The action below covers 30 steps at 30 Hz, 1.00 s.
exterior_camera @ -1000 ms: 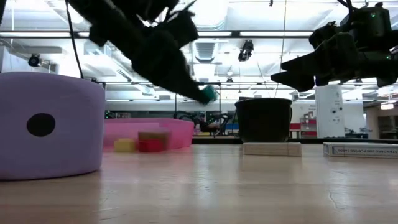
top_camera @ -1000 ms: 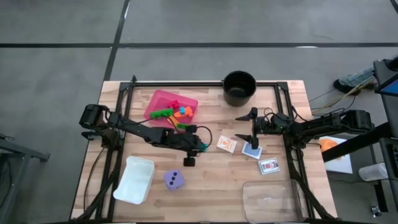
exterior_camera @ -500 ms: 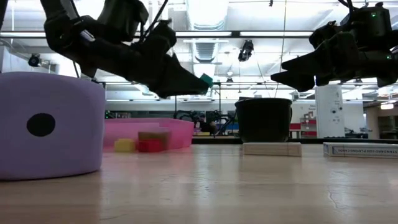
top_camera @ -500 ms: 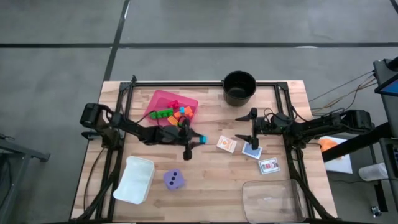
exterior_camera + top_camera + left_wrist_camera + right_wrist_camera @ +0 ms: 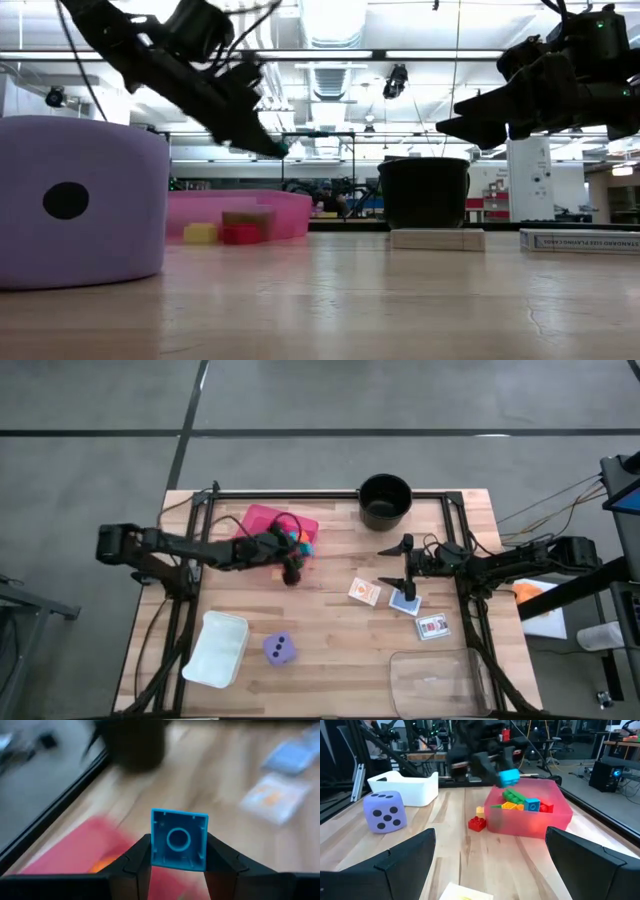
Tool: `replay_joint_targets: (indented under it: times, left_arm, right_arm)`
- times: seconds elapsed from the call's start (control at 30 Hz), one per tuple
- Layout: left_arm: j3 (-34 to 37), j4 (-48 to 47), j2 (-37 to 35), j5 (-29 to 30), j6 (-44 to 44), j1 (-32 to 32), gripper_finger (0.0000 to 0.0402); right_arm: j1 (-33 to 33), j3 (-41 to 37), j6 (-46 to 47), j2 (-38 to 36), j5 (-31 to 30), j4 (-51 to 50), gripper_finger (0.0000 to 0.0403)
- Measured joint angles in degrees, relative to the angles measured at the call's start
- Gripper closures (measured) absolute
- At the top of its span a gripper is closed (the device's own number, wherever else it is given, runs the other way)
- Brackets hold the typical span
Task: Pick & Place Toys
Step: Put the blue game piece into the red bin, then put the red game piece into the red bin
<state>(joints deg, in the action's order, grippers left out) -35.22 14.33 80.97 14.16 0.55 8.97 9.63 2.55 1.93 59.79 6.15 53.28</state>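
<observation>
The left gripper [image 5: 293, 563] is clamped on a teal brick [image 5: 179, 840], which is held between the two fingers with its hollow underside turned toward the wrist camera. The brick is carried above the near right edge of the pink tray [image 5: 262, 520], which suggests a drop into the tray is being lined up. In the right wrist view the same brick [image 5: 509, 777] is seen hanging just over the tray's rim, above the bricks already inside. The height appears to be kept so that the brick clears the wall before release.

Inside the tray, green [image 5: 516, 796], orange [image 5: 509, 805] and blue [image 5: 532, 804] bricks are piled together. A red brick [image 5: 476, 823] and a small yellow one [image 5: 480, 811] lie on the table [image 5: 340, 640] just outside the tray wall, so they are judged as not yet placed.

The right gripper [image 5: 400, 565] is held wide open and empty above the cards on the right side, apparently waiting. An orange card [image 5: 364, 592], a blue card [image 5: 404, 603] and a white-red card [image 5: 433, 626] lie flat near it. The purple die [image 5: 280, 650] rests near the front, beside a white bin [image 5: 215, 648]. The black pot [image 5: 385, 499] stands at the far edge.
</observation>
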Motion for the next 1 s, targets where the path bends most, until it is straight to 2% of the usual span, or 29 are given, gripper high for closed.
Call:
replay_joint_targets:
  times: [0.13,0.27,0.4,0.63,0.87,1.0]
  left_arm:
    - [0.0,-11.9,-4.5,1.7,2.3,4.6,0.0268]
    - [0.0,-18.3,-5.3,1.7,4.0,8.8,0.0268]
    - [0.0,-22.7,-5.0,1.6,4.9,11.0,0.0268]
    - [0.0,-26.5,-5.0,1.3,7.9,11.1,0.0262]
    - [0.0,-29.4,-5.0,1.3,9.1,11.1,0.0115]
    - [0.0,-29.6,-5.0,1.3,9.4,11.1,0.0074]
  right_arm:
    - [-0.1,0.0,0.0,0.1,0.0,0.2,0.0025]
    - [-0.1,0.0,0.0,0.1,0.0,0.3,0.0025]
    - [-0.1,0.0,0.0,0.1,0.0,0.3,0.0025]
    - [-0.1,0.0,0.0,0.1,0.0,0.3,0.0025]
    - [-0.1,0.0,0.0,0.1,0.0,0.3,0.0025]
    - [-0.1,0.0,0.0,0.1,0.0,0.3,0.0025]
